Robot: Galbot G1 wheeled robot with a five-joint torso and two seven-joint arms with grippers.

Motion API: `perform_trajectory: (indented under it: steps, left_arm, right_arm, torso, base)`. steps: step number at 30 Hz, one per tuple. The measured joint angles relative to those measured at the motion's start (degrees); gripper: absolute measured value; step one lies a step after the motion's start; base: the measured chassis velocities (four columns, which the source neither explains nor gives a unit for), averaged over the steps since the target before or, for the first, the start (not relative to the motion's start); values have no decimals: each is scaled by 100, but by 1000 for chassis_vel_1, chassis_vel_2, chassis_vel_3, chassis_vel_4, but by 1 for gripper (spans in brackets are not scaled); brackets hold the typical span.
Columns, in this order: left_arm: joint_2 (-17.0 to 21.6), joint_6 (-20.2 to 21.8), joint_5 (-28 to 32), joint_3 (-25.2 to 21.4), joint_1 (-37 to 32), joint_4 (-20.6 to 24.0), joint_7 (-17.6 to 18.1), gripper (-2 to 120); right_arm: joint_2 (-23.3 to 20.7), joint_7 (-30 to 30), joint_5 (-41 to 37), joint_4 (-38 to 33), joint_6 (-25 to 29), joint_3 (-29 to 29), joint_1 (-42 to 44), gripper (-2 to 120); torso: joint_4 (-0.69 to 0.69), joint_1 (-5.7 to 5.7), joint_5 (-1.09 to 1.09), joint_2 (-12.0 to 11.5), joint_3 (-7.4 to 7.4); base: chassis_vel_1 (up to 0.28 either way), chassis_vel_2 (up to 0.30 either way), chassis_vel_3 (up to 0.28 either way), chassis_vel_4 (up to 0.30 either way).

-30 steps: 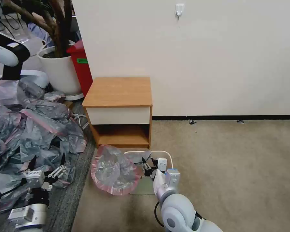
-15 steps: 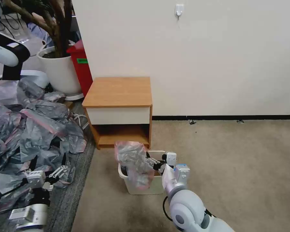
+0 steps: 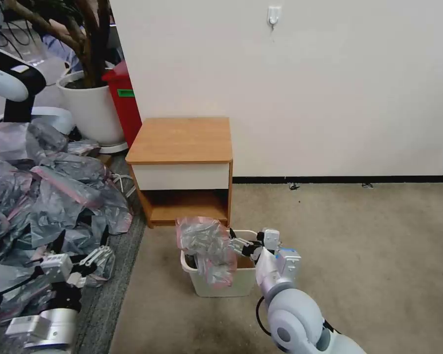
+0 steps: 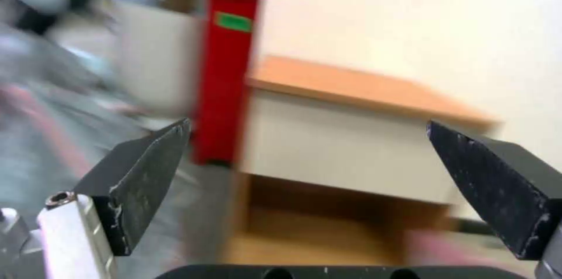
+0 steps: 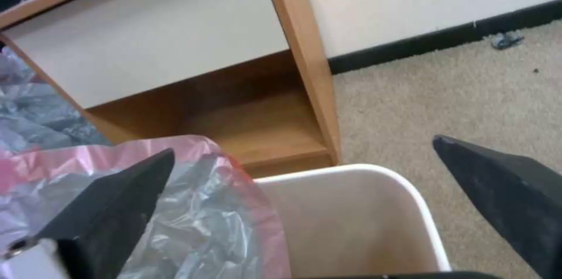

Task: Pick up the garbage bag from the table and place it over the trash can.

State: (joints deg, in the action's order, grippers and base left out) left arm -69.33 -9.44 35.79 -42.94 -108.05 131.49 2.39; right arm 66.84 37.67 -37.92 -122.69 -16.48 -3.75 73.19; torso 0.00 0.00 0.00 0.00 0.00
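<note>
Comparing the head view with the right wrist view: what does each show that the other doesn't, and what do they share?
Head view only: the left hand, open, low over the heap of bags, plus the plant pot, red bin and wall hook.

Right wrist view only: a close view of the trash can's bare inside.

Both: the garbage bag draped over one side of the trash can, the open right hand beside it, and the table.

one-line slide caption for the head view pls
Open right pincer beside garbage bag draped over trash can rim, below the table.
</note>
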Motion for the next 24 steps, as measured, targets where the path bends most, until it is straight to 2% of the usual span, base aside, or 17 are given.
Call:
perform_trajectory:
  steps: [1,5,6,10,11,12,14,15,19,20,23,24]
  left_arm:
    - [0,0,0,0,0,0,0,100]
    - [200,730,972,575,91,572,-313,100]
    - [200,730,972,575,91,572,-313,100]
    - [343,1233,1488,1258,432,687,-404,100]
    - [343,1233,1488,1258,432,687,-404,100]
    - [396,1339,1656,1462,588,666,-399,100]
    - [466,1474,1917,1760,873,574,-244,100]
    - [466,1474,1917,1760,873,574,-244,100]
    - [537,1576,2246,2523,1618,207,578,100]
    - [537,1576,2246,2523,1618,207,578,100]
    - [494,1699,2477,3152,2234,18,1334,100]
    - [494,1699,2477,3152,2234,18,1334,100]
  right_arm:
    - [0,0,0,0,0,0,0,107]
    - [-126,-20,52,-264,-27,170,293,99]
    - [-126,-20,52,-264,-27,170,293,99]
    - [-176,-41,186,-374,-34,302,607,99]
    - [-176,-41,186,-374,-34,302,607,99]
    - [-192,-54,233,-416,-45,356,740,99]
    - [-205,-96,311,-477,-59,450,934,98]
    - [-205,-96,311,-477,-59,450,934,98]
    - [-181,-188,526,-565,-56,687,1359,98]
    - [-181,-188,526,-565,-56,687,1359,98]
    - [-80,-225,679,-569,-21,849,1635,98]
    - [-80,-225,679,-569,-21,849,1635,98]
  torso:
    - [0,0,0,0,0]
    - [0,0,1,0,0]
    - [0,0,1,0,0]
    - [0,0,1,0,0]
    - [0,0,1,0,0]
    - [0,0,0,0,0]
    - [0,0,0,0,0]
    - [0,0,0,0,0]
    - [0,0,0,0,0]
    - [0,0,0,0,0]
    - [-1,1,0,0,0]
    - [-1,1,0,0,0]
  base:
    - [0,0,0,0]
    - [0,0,0,0]
    - [0,0,0,0]
    - [0,0,0,0]
    - [0,0,0,0]
    - [0,0,0,0]
    - [0,0,0,0]
    - [0,0,0,0]
    - [0,0,0,0]
    - [0,0,0,0]
    - [0,0,0,0]
    - [0,0,0,0]
